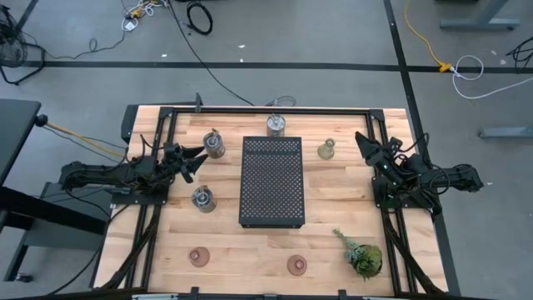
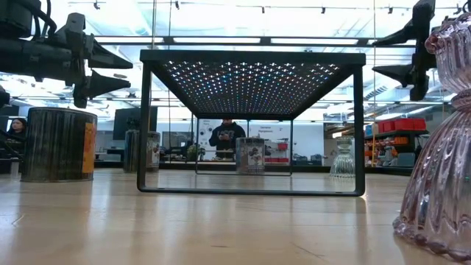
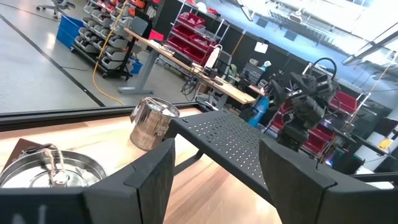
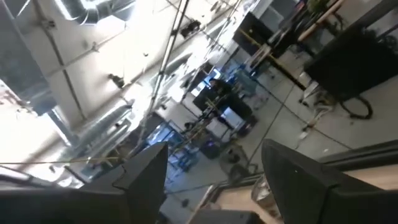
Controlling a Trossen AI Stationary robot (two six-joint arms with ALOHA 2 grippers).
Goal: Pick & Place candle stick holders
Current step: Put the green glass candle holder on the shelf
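Six candle holders (image 1: 215, 147) are sitting on the surface around the black tray (image 1: 271, 182), none on it. Left end effector (image 1: 193, 162) is hovering parted left of the tray; right end effector (image 1: 364, 142) parted, empty. Metal cups probably light, slick: grip the rim. Glass ones fragile.

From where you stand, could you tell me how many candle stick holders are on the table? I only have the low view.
Observer: Six: three silvery metal holders, one pale green glass holder and two pinkish-brown holders.
Operator: Does any stand on the tray?
Observer: No, none stands on the black tray.
Operator: Where is the left tool?
Observer: The left tool is open, holding nothing, left of the tray.
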